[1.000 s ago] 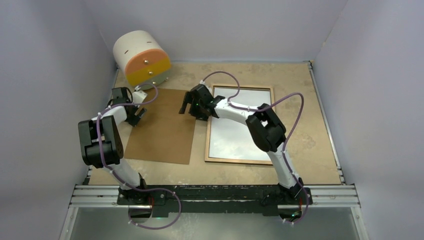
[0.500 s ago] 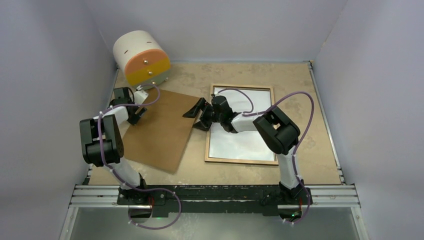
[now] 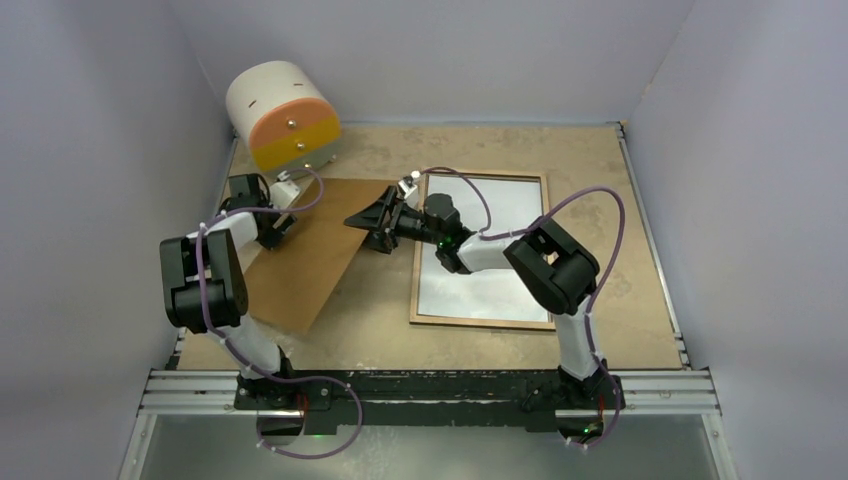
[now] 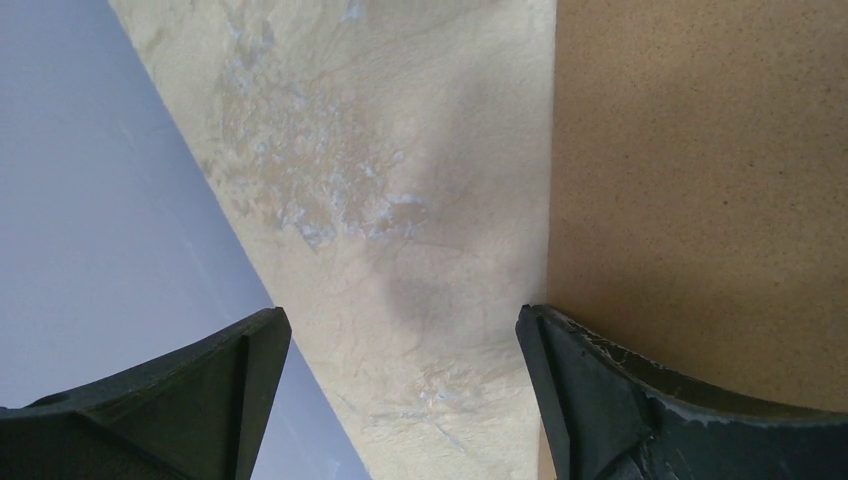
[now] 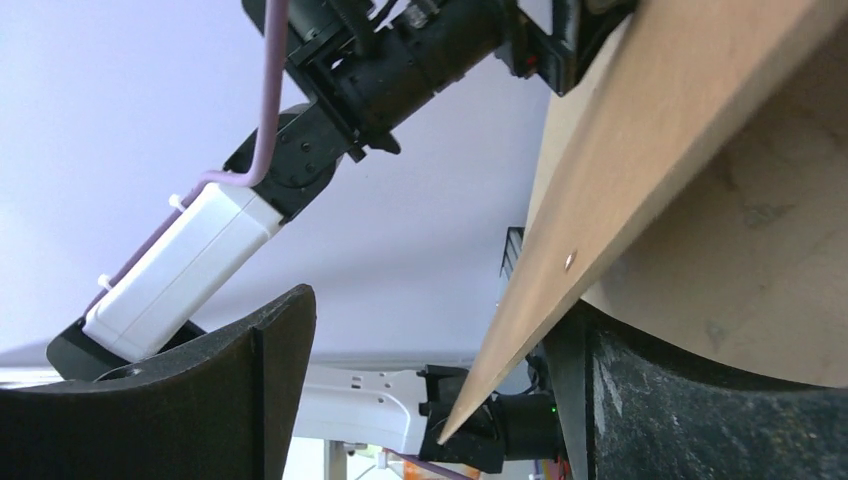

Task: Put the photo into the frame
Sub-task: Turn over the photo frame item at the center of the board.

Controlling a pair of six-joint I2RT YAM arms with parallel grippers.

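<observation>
The frame [image 3: 480, 322] lies flat right of centre with its light-wood rim up. A pale glossy sheet [image 3: 480, 285] fills it and looks like the photo's reverse. A brown hardboard panel [image 3: 310, 260] sits to the left, its right edge raised off the table. My right gripper [image 3: 365, 230] is open around that raised edge. In the right wrist view the panel [image 5: 620, 170] passes between the jaws of the right gripper [image 5: 430, 310], resting against the right finger [image 5: 680, 400]. My left gripper [image 3: 278, 230] is open at the panel's far left edge. Only bare table shows inside the left gripper [image 4: 400, 320], with the panel [image 4: 700, 180] beside it.
A white cylinder with an orange and yellow face [image 3: 283, 115] stands at the back left corner, just behind the left gripper. Grey walls close in the table on the left [image 4: 80, 200], back and right. My left arm [image 5: 200, 260] shows beyond the right gripper.
My right gripper rose at the panel's right edge and tipped it up. Its jaws have narrowed a little. The left gripper has stayed put.
</observation>
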